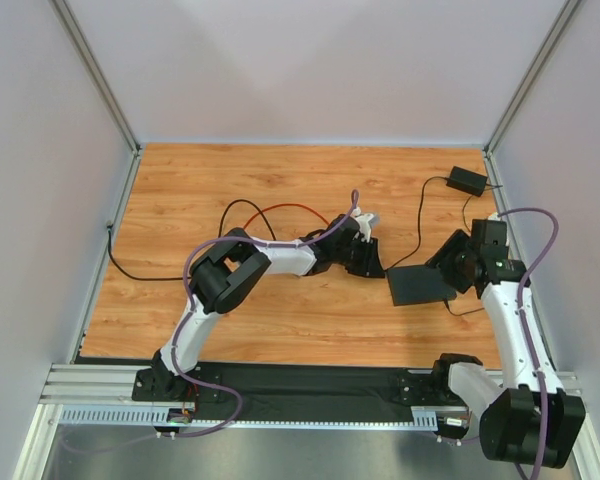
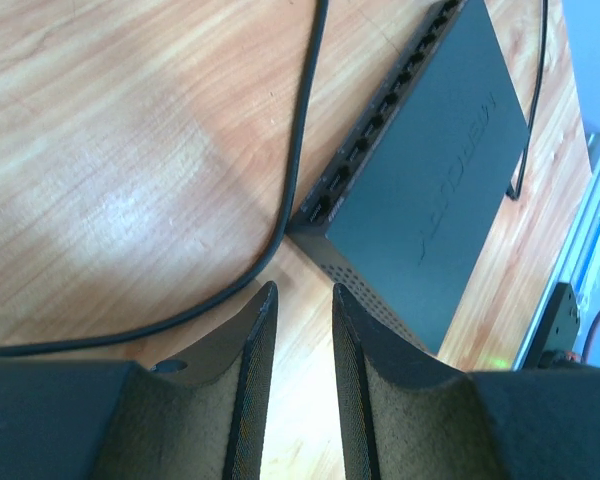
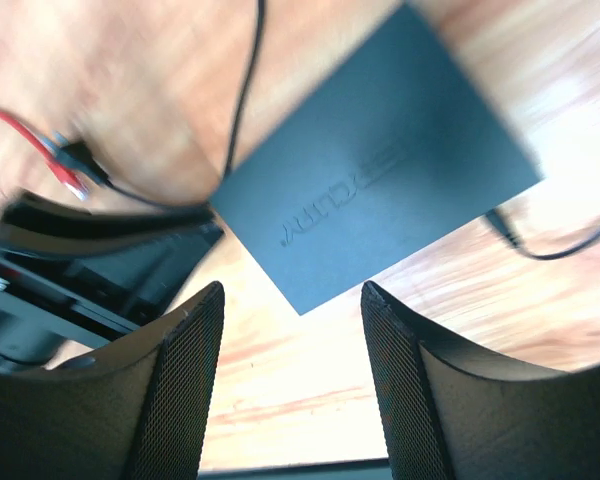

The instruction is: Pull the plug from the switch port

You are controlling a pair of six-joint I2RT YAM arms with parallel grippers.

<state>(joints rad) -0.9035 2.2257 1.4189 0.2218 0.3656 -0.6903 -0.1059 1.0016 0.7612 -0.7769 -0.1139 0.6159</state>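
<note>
- Top external view: the flat black switch [image 1: 418, 285] lies on the wooden bench [image 1: 230, 180], toward its right edge and about midway between the far and near edges
- The left claw [image 1: 366, 258] hangs just beside the switch's left side; the right claw [image 1: 448, 272] is at the switch's right side, and I cannot tell from here whether it touches
- A small black adapter brick [image 1: 467, 181] rests in the far right corner; a black cable [image 1: 140, 270] comes from the left edge and loops toward the left claw, with a red cable [image 1: 290, 208] arching beside it
- Left wrist view: the left claw's fingers [image 2: 255, 380] stand a narrow gap apart over bare wood, holding nothing
- The switch's row of sockets faces this claw; the black cable curves past the end switch port [image 2: 323, 203] at the corner nearest the claw
- Right wrist view, blurred: the right claw's fingers [image 3: 185, 390] stand wide apart and hold nothing, with the switch's top face beyond them
- A thin lead [image 3: 555, 248] joins the switch's right-hand edge; the left claw and the red cable show at the left
</note>
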